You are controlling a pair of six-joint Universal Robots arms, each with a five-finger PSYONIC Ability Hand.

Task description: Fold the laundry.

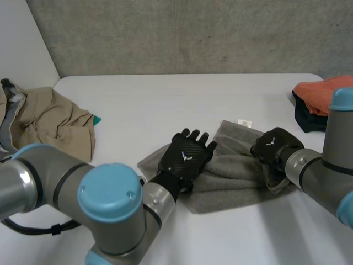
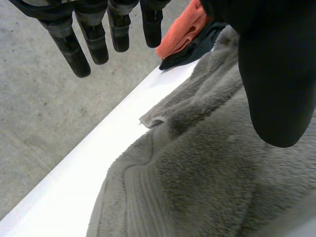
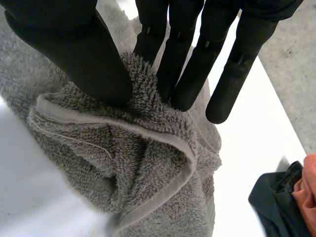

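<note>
**Item 1: grey towel**. Terry cloth with thick looped pile, a flat woven band and hemmed edges. It lies rumpled on the white table, lower centre to lower right of the head view. A small white tag sits at its far corner; any print on it is too small to read.

**Item 2: left hand**. Black, with a small white mark on its back. It hovers palm-down over the towel's left part, fingers straight and slightly spread, the thumb apart from them.

**Item 3: right hand**. Black, with the same white mark. It is at the towel's right end. In the right wrist view its thumb and fingers pinch a bunched ridge of pile between them, with the hem curling just below.

**Item 4: beige garment**. Smooth woven fabric in a crumpled heap at the left edge of the head view.

**Item 5: orange cloth**. It lies folded over a dark cloth at the right edge of the head view, well apart from the towel.

**Backdrop: concrete wall**. Rough and grey.
</note>
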